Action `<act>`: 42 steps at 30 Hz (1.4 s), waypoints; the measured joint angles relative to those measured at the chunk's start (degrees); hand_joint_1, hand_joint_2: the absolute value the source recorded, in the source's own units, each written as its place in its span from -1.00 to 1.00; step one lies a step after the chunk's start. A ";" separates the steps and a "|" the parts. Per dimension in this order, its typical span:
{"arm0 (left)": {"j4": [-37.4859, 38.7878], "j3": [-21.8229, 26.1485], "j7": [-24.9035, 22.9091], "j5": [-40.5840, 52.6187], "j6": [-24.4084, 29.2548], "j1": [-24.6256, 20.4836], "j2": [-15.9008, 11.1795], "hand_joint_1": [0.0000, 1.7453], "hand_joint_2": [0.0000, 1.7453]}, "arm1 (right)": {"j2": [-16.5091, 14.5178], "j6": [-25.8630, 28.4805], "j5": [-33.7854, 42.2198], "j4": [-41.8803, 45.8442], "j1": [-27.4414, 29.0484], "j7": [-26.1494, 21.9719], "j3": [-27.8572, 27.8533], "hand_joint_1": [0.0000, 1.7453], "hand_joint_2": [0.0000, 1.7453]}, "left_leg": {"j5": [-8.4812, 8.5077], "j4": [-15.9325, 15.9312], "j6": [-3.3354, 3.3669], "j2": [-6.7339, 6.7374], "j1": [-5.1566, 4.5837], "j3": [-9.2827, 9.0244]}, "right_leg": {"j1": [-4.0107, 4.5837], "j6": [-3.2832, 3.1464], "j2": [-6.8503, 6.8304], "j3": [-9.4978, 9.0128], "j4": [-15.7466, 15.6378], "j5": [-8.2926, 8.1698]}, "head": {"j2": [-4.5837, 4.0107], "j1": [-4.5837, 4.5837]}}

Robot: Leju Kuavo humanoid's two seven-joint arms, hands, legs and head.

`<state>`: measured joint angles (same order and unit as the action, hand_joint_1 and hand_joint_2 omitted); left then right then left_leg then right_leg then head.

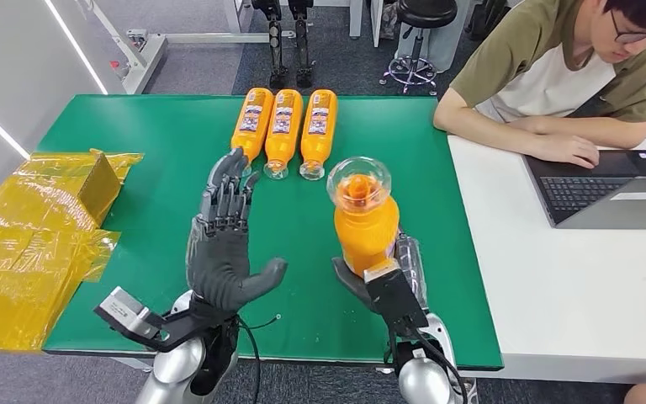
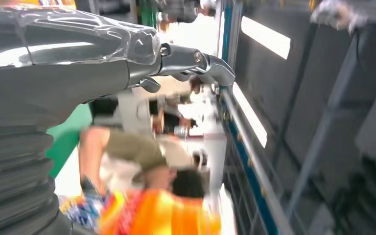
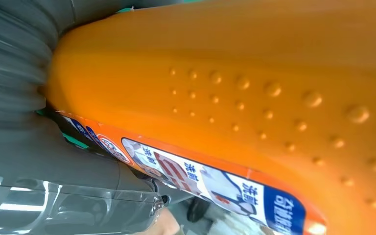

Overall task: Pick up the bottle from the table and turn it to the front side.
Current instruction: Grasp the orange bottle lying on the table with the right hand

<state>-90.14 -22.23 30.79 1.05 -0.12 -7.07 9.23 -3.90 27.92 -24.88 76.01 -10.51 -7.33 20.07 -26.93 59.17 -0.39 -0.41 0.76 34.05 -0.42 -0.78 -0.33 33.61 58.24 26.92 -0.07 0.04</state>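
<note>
My right hand (image 1: 384, 282) grips an orange bottle (image 1: 365, 220) and holds it upright above the green table (image 1: 160, 143), its clear cap toward the camera. In the right wrist view the bottle's dimpled orange body (image 3: 254, 78) and printed label (image 3: 210, 183) lie against my right hand (image 3: 54, 161). My left hand (image 1: 225, 240) is raised to the left of the bottle, fingers straight and apart, palm facing it, holding nothing. The left wrist view, blurred, shows my left hand (image 2: 78, 58) with the bottle (image 2: 159, 213) beyond it.
Three more orange bottles (image 1: 283, 128) lie side by side at the table's far middle. Yellow wrapped packaging (image 1: 34, 236) covers the left edge. A person (image 1: 555, 76) sits at the white table (image 1: 555, 286) on the right, using a laptop (image 1: 614, 189).
</note>
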 joint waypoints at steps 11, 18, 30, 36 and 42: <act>0.15 -0.49 0.04 2.43 -10.05 -0.73 0.36 -1.00 1.00 | 0.81 -15.57 -16.20 4.38 3.30 6.83 -0.27 1.00 1.00 | 0.00 0.01 0.01 0.04 0.00 -0.01 | 0.00 0.00 0.02 0.00 0.00 -0.01 | 0.00 0.00; 1.51 -0.46 0.27 1.63 -12.03 -2.05 0.46 -1.00 1.00 | 2.99 -21.71 -22.22 6.10 0.09 6.99 -0.28 1.00 1.00 | 0.00 0.02 0.01 0.08 -0.01 -0.02 | -0.01 0.01 0.07 0.00 0.00 -0.02 | 0.00 0.00; 3.37 -0.47 -0.08 -0.44 -13.52 -2.82 0.37 -1.00 1.00 | 7.13 -22.34 -22.73 3.36 -5.55 3.96 2.77 1.00 1.00 | 0.00 0.02 0.01 0.10 -0.01 -0.01 | -0.02 0.01 0.09 0.00 0.00 -0.02 | 0.00 0.00; 4.45 -0.48 -0.08 -0.79 -13.62 -2.80 0.27 -1.00 1.00 | 8.08 -22.07 -22.19 0.75 -7.61 3.38 3.99 1.00 1.00 | 0.01 0.03 0.01 0.09 -0.01 -0.01 | -0.02 0.01 0.09 0.00 0.01 -0.03 | 0.00 0.00; 4.67 -0.46 -0.08 -0.79 -13.63 -2.76 0.27 -1.00 1.00 | 8.37 -21.99 -22.17 0.30 -7.91 3.27 4.23 1.00 1.00 | 0.00 0.03 0.01 0.09 -0.01 0.00 | -0.02 0.01 0.09 0.01 0.01 -0.02 | 0.00 0.00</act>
<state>-85.47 -22.70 30.71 0.26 -13.76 -9.83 9.51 4.47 5.92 -47.06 76.31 -18.42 -4.06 24.29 -26.93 59.20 -0.38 -0.31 0.75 34.04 -0.44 -0.77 -0.24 33.62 58.25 26.90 -0.07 0.04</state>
